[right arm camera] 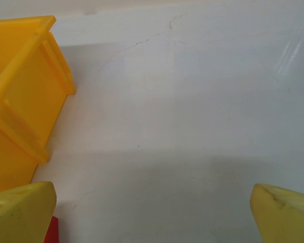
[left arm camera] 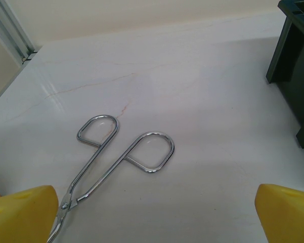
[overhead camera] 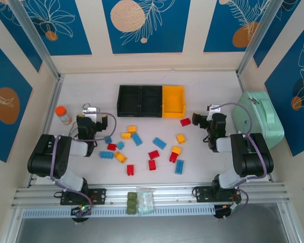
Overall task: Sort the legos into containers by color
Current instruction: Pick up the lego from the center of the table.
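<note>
- I see the containers [overhead camera: 150, 101] at the far middle of the table [overhead camera: 207, 86], their row running left to right, with the yellow bin [overhead camera: 173, 101] at the right end.
- My left gripper [left arm camera: 154, 215] and right gripper [right arm camera: 154, 212] both gape wide, holding nothing.
- The legos [overhead camera: 153, 155] lie scattered between the grippers, the oblong ones at mixed angles.

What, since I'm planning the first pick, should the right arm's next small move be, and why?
Probably shift the right jaws, open and empty, slightly left and lower them around the red brick, the piece lying nearest them, just beside one yellow fingertip in the wrist view. The bins look empty, so any brick may go first.
</note>
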You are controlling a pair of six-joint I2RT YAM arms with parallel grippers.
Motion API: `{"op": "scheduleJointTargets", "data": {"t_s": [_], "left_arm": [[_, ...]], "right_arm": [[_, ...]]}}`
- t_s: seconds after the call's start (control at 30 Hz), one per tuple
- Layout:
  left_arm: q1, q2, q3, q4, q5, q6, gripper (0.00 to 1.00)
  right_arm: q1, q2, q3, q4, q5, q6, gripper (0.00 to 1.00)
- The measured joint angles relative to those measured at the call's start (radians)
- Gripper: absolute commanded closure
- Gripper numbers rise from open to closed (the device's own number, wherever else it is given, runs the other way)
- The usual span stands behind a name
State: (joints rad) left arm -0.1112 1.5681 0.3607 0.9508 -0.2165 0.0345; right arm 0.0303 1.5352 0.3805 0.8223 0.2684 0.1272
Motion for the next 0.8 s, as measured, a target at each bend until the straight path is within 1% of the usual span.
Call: {"op": "scheduleJointTargets", "data": {"t_s": [0.4, 0.5, 0.67, 0.73, 0.8], "left_arm": [[0.0, 0.0, 0.0, 0.0, 0.0, 0.0, 0.01], [0.0, -0.013, 0.0, -0.014, -0.002, -0.002, 0.01], [0.0, -0.158, 0.033, -0.18, -0.002, -0.003, 0.01], [0.0, -0.212, 0.084, -0.273, -0.005, -0.018, 0.01], [0.0, -0.255, 0.142, -0.367, -0.008, -0.06, 0.01]], "right_arm": [[0.0, 0.0, 0.0, 0.0, -0.001, 0.0, 0.01], [0.0, -0.037, 0.005, -0.052, -0.018, -0.004, 0.01], [0.001, -0.203, 0.081, -0.224, -0.041, -0.004, 0.01], [0.001, -0.263, 0.125, -0.29, -0.059, 0.008, 0.01], [0.002, -0.309, 0.172, -0.362, -0.087, 0.042, 0.01]]}}
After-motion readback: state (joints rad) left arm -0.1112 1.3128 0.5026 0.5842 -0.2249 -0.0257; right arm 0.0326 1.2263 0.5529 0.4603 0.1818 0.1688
